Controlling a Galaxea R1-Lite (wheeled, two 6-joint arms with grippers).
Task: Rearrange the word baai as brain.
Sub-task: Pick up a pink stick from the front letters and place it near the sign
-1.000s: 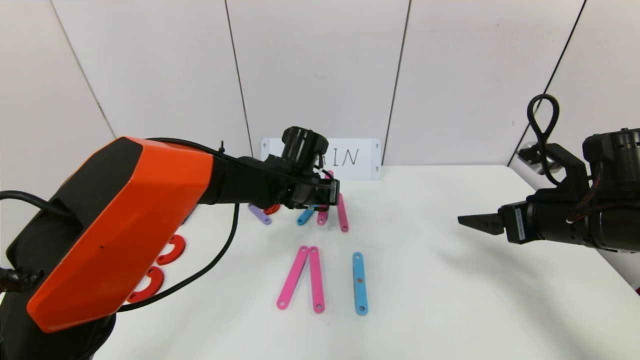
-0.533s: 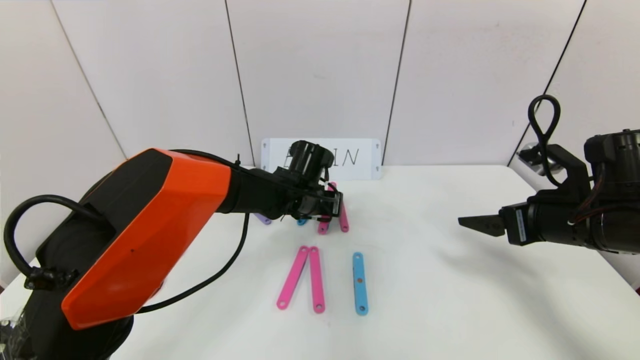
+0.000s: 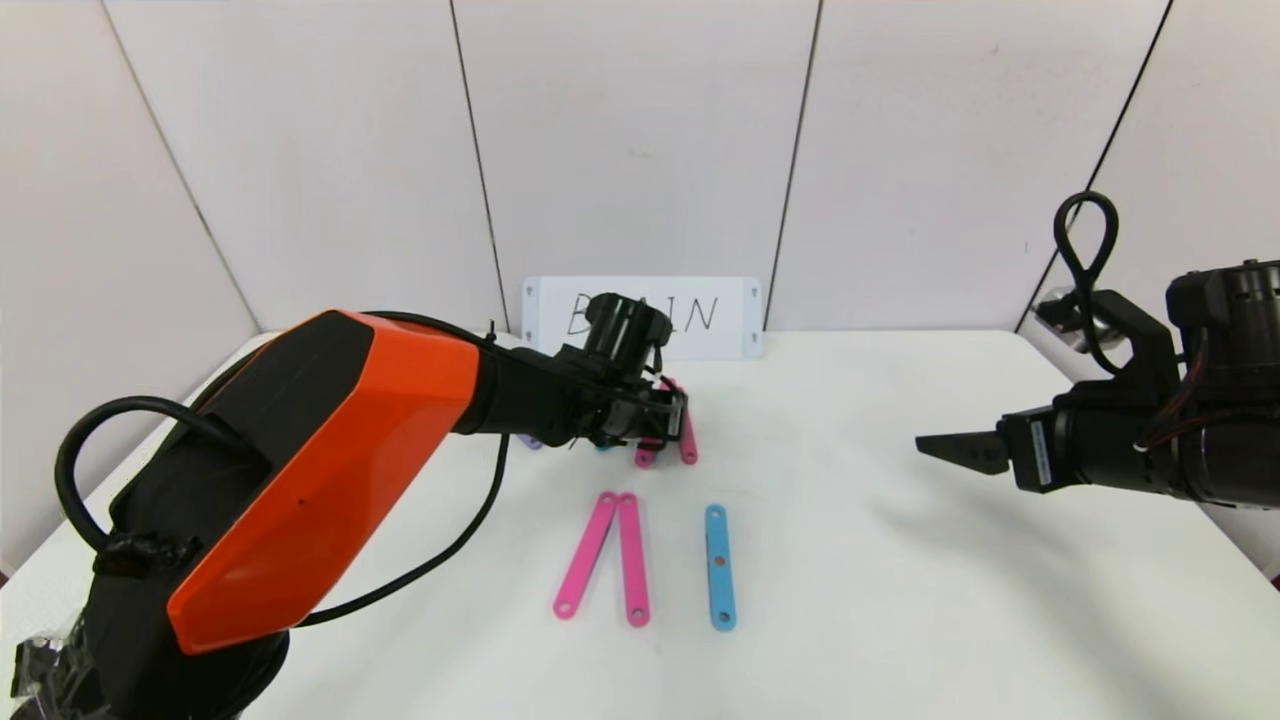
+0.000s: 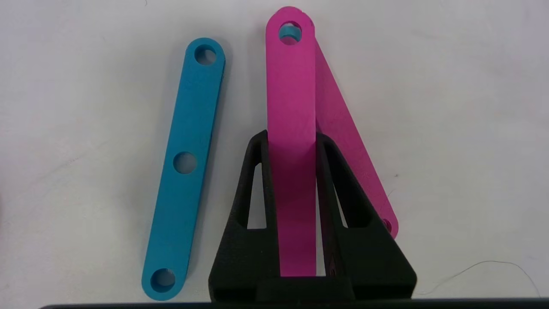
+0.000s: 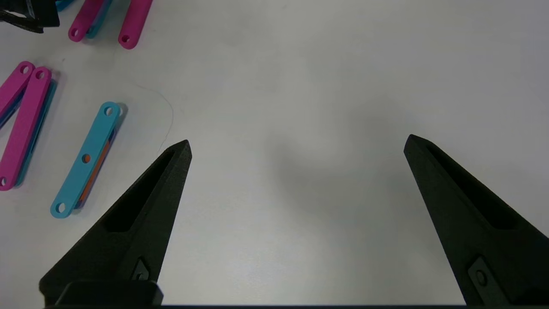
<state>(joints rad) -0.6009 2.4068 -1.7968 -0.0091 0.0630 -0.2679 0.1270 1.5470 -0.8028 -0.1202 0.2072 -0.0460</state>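
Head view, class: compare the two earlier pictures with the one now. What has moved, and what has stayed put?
The left gripper, its fingers shut on a pink strip, has shifted slightly right and lower, uncovering more of the white card. No grasp or release. The right gripper, open over bare table, and the near pink pair and blue strip stayed put.

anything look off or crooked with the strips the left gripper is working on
Yes: the pink strip clamped in the left gripper lies across a second pink strip, overlapping at the far end and splaying apart like a narrow V.
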